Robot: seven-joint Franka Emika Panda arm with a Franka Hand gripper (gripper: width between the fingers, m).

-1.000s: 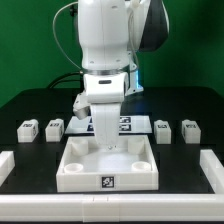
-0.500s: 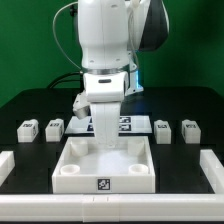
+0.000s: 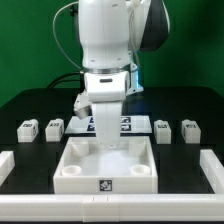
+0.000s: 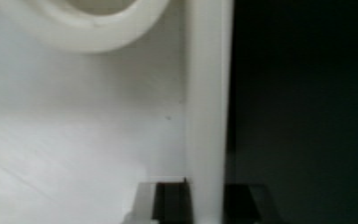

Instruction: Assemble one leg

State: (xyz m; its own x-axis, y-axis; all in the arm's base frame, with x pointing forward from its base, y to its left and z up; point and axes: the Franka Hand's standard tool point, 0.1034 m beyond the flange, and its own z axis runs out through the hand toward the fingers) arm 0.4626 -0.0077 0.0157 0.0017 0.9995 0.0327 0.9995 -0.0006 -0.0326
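Several small white legs with tags stand in a row on the black table: two at the exterior view's left (image 3: 28,127) (image 3: 54,127) and two at its right (image 3: 162,128) (image 3: 189,129). The large white square tray (image 3: 75,180) with round corner sockets lies in the middle. My gripper (image 3: 104,143) reaches down onto the tray's back wall. In the wrist view my gripper (image 4: 202,202) has one dark finger on each side of the thin tray wall (image 4: 206,90), shut on it. A round socket (image 4: 105,20) shows beside the wall. No leg is held.
The marker board (image 3: 126,122) lies behind the arm. Raised white rails border the table at the exterior view's left (image 3: 6,163), right (image 3: 212,170) and front (image 3: 110,208).
The tray has shifted slightly toward the exterior view's left, with my gripper on its back wall. The legs have not moved.
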